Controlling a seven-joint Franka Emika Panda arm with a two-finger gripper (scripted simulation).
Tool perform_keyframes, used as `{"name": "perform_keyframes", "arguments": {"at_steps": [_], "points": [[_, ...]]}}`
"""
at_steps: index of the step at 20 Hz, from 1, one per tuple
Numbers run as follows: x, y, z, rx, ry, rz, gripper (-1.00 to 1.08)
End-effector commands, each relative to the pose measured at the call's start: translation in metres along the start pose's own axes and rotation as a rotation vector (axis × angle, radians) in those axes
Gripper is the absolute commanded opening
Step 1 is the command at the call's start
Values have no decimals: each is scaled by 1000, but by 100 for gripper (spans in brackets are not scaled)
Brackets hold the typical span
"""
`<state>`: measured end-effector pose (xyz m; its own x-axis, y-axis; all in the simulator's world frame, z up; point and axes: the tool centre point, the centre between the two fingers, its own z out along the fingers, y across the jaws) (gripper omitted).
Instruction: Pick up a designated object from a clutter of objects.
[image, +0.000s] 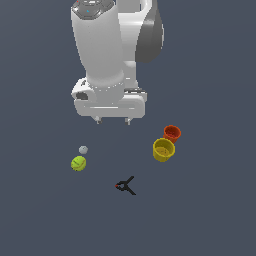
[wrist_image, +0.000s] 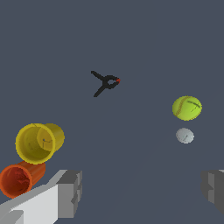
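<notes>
The fingers (image: 113, 120) hang well above the counter (image: 200, 220), spread wide and gripping nothing; in the wrist view each finger pad (wrist_image: 70, 192) sits at an opposite edge of the picture with bare counter between them. That wide spread suits a sphere that must pass between the pads before they close.

The yellow-green ball (image: 78, 163) rests on the counter, well apart from the fingers, off toward the exterior view's left and nearer that camera than they are. Its dark seam lines show plainly in the wrist view (wrist_image: 187, 108). A small pale grey sphere (image: 83, 149) lies just beside it, on the side closer to the fingers; whether the 2 touch is hard to tell, though the wrist view suggests a thin gap.

The other 3 pieces of clutter stand clear of the ball: the black clamp (image: 125, 185) lies out ahead of the fingers, and the yellow cup (image: 163, 149) and orange-red cup (image: 172, 133) press together off to the opposite side.

Judging by this layout, the reach has not begun, and the fingers would likely need to straddle the grey sphere without catching the ball.
</notes>
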<state>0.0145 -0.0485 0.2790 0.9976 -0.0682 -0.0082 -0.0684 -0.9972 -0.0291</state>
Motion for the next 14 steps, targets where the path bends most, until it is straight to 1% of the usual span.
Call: {"name": "perform_keyframes", "arguments": {"at_steps": [1, 6, 10, 14], "points": [[8, 12, 12, 2, 1, 24, 100], [28, 47, 47, 3, 4, 88, 100], [43, 83, 82, 0, 7, 149, 100], [52, 118, 117, -6, 9, 204, 100]]}}
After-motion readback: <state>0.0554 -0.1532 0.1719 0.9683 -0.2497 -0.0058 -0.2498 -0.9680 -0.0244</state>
